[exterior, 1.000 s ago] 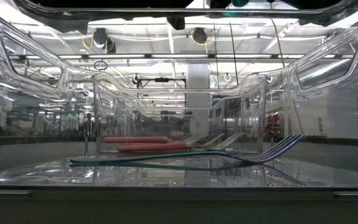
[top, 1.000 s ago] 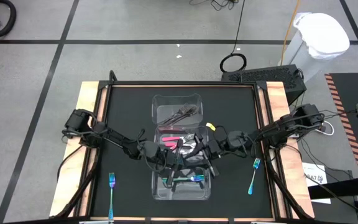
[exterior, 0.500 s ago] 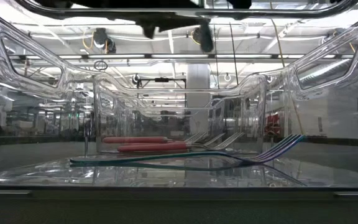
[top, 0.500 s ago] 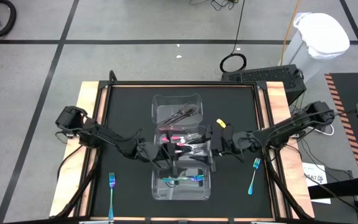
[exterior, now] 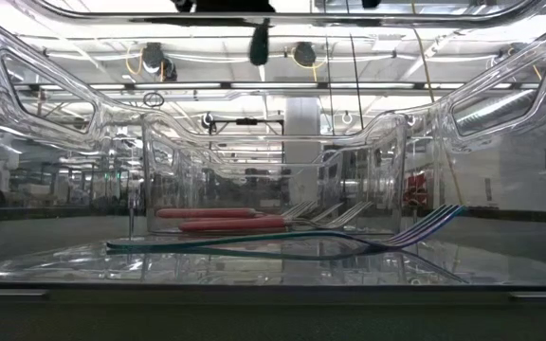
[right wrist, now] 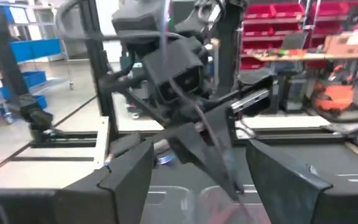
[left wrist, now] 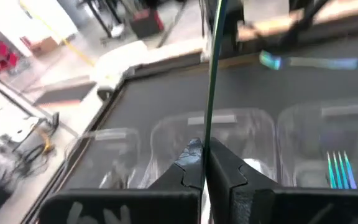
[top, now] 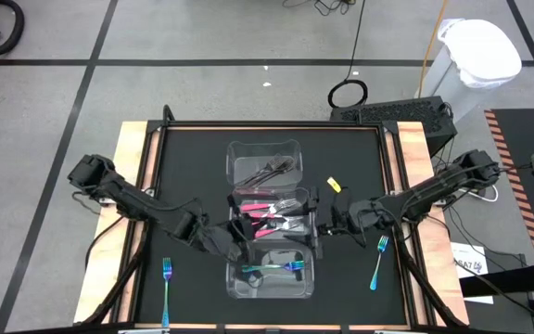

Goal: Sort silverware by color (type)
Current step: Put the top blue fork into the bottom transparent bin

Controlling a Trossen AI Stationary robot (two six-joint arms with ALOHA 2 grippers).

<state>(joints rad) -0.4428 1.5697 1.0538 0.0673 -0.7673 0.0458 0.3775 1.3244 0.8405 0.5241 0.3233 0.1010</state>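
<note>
— Left end effector (top: 241, 234), state?
— Pinched fully shut on a thin teal fork handle (left wrist: 211, 93), gripped upright between the fingers (left wrist: 241, 177), above the row of clear containers.
— Directly beneath it?
— Middle container, just below, holding pink-handled forks. Near container toward the front edge of the desk (top: 193, 167), with one teal fork (top: 272, 269) lying flat inside.
— Beyond that?
— Far container (top: 235, 153), well away from both end effectors, with dark grey forks (top: 272, 168) inside.
— Right end effector (top: 316, 223)?
— Spread wide, gripping nothing. Facing the left end effector across the middle container, close but apart from it.
— Anything loose on the desk?
— A blue fork (top: 167, 278) out to the left of the left end effector, near the front edge. A second blue fork (top: 378, 260) out to the right of the right end effector, close to the desk's side rim. Neither touched.
</note>
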